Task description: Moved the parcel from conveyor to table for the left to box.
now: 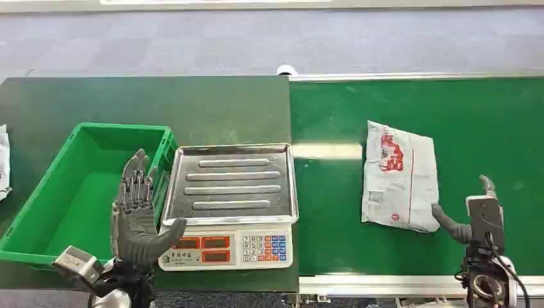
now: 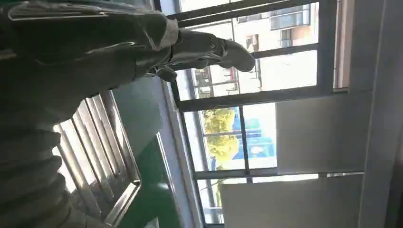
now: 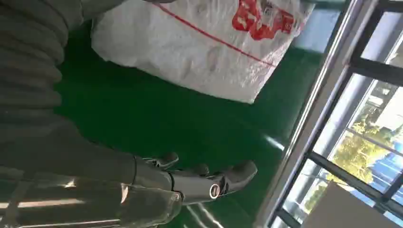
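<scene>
A white parcel (image 1: pixel 399 174) with red print lies flat on the green conveyor belt (image 1: pixel 487 115). My right hand (image 1: pixel 478 215) stands at the parcel's near right corner, fingers apart and holding nothing; its thumb reaches to the parcel's edge. The right wrist view has the parcel (image 3: pixel 199 42) lying beside the right hand (image 3: pixel 142 190), whose fingers stretch over bare belt. My left hand (image 1: pixel 136 212) is raised with fingers spread, empty, between the green box (image 1: pixel 38 192) and the scale (image 1: pixel 260 247). The left wrist view looks past the left hand (image 2: pixel 95 42).
The dark green table (image 1: pixel 192 102) on the left carries the green box and the scale with its steel tray (image 1: pixel 289 183), also visible as the tray (image 2: pixel 102 142). A white packet (image 1: pixel 3 163) lies at the table's left edge. The conveyor's metal rail (image 1: pixel 385 282) runs along the near side.
</scene>
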Robot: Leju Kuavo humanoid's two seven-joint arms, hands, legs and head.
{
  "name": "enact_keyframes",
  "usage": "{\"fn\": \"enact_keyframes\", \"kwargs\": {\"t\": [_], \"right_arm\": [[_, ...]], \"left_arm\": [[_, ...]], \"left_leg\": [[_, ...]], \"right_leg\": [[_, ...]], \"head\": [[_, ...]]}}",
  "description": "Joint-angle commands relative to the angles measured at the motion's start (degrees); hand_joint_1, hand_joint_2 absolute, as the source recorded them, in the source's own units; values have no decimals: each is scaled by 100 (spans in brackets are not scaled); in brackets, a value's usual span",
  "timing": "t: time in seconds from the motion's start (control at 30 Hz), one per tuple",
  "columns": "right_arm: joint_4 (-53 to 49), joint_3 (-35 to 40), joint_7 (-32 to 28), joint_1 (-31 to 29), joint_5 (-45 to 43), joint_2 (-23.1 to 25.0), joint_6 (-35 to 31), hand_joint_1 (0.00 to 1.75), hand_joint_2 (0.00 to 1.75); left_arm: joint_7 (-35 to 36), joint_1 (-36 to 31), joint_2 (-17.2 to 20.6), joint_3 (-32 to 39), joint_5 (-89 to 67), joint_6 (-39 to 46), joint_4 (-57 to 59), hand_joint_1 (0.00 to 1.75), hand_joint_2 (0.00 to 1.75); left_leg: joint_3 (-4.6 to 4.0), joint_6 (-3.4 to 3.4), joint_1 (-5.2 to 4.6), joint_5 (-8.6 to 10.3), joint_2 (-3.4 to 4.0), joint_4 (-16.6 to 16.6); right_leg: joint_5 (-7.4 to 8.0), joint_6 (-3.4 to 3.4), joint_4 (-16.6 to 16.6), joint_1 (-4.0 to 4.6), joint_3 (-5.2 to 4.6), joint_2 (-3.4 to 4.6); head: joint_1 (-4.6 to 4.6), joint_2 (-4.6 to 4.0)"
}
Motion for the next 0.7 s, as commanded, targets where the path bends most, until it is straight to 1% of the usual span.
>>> {"fn": "enact_keyframes", "kwargs": {"t": [0.03,0.13,0.2,0.23,0.27,0.3,0.33,0.37,0.43,0.47,0.5,0.53,0.57,0.6,0.63,0.67,0.7], "right_arm": [[522,220,70,-384,137,-101,-115,0,175],[525,218,68,-373,136,-101,-114,0,175],[525,425,83,-460,456,-142,-235,0,175],[576,613,179,-554,785,-186,-345,0,175],[657,782,317,-698,1013,-190,-390,0,175],[848,1054,487,-894,1464,-245,-406,0,175],[950,1133,567,-1041,1532,-206,-413,0,175],[1243,1283,638,-1295,1732,-181,-383,0,175],[1654,1425,739,-1629,1965,-87,-316,0,175],[2006,1681,939,-1808,2351,-94,-161,0,175],[2036,1715,969,-1828,2392,-45,-157,0,175],[2269,1871,989,-1903,2539,18,110,0,175],[2566,2221,1264,-1965,2909,75,606,0,175],[2787,2358,1332,-2010,3061,135,701,0,175],[3077,2524,1448,-2097,3242,201,878,0,175],[3285,2651,1478,-2156,3359,253,910,0,175],[3407,2696,1468,-2213,3379,319,938,0,175]], "left_arm": [[53,-36,12,-11,8,41,97,0,175],[53,-35,14,-10,8,41,98,0,175],[64,-52,19,-23,12,45,106,0,175],[73,-71,27,-42,15,45,119,0,175],[79,-90,36,-66,17,46,137,0,175],[83,-109,58,-102,19,48,158,0,175],[87,-122,61,-115,22,51,177,0,175],[90,-152,74,-137,25,54,212,0,175],[95,-230,59,-147,27,55,285,0,175],[140,-289,47,-162,33,-3,345,0,175],[143,-312,33,-163,33,-7,359,0,175],[176,-388,14,-180,6,-69,446,0,175],[221,-509,-6,-222,-41,-168,572,0,175],[229,-574,-21,-233,-72,-185,651,0,175],[244,-639,-33,-244,-102,-203,732,0,175],[250,-675,-39,-247,-127,-210,779,0,175],[256,-680,-34,-246,-150,-212,784,0,175]], "left_leg": [[5,0,4,3,22,-6],[7,0,2,0,8,-2],[8,1,4,0,13,-3],[6,1,1,-1,16,-2],[7,2,3,-2,31,-1],[7,2,2,-1,42,-1],[3,1,0,-1,32,1],[4,2,1,0,62,0],[7,1,1,0,50,0],[6,1,2,3,63,-1],[9,0,3,3,57,-1],[12,0,2,4,45,-2],[11,1,4,8,50,-4],[16,1,5,7,43,-4],[20,1,8,12,54,-11],[21,1,8,8,44,-7],[24,1,9,9,55,-11]], "right_leg": [[10,-8,-11,6,1,12],[3,-4,-4,3,2,4],[5,-5,-7,5,3,9],[5,-3,-4,2,-1,12],[9,-5,-5,4,-4,24],[12,-6,-4,4,-6,33],[8,-2,2,1,-8,28],[19,-5,-1,3,-15,54],[14,-4,1,3,-8,48],[22,-6,0,4,-14,59],[20,-5,-1,4,-9,51],[16,-2,-1,3,-2,37],[21,-3,-5,6,-3,40],[18,-2,-5,6,3,36],[28,-5,-13,10,5,45],[20,-3,-10,9,10,39],[25,-5,-14,11,9,47]], "head": [[0,0],[0,0],[0,0],[-2,0],[0,0],[0,0],[0,0],[-2,0],[-2,0],[0,0],[0,0],[0,0],[0,0],[0,0],[2,0],[0,0],[0,0]]}}
